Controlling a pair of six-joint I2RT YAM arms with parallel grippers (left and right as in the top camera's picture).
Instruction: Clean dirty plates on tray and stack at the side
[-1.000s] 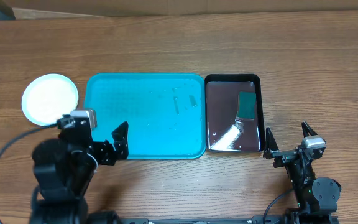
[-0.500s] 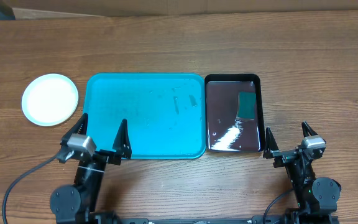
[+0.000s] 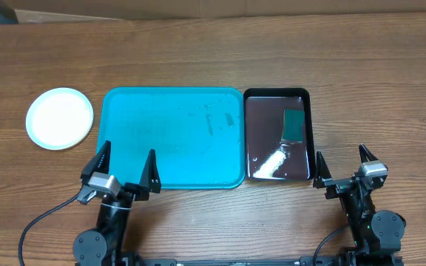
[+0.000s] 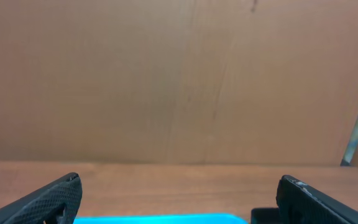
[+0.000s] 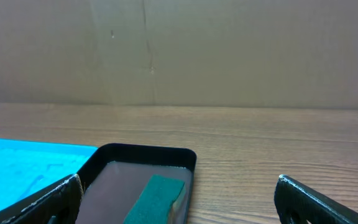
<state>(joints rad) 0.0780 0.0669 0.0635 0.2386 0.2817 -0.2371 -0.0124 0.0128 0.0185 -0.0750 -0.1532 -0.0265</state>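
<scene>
The white plate lies on the wooden table just left of the teal tray, apart from the left gripper at the tray's near edge. A black tray with a green sponge adjoins the tray's right side. The left gripper and the right gripper stand wide open, holding nothing.

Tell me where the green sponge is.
Overhead, the green sponge lies in the black tray, toward its far right corner, right of the teal tray.

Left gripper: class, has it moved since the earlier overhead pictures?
Yes. The left gripper has turned in place.
</scene>
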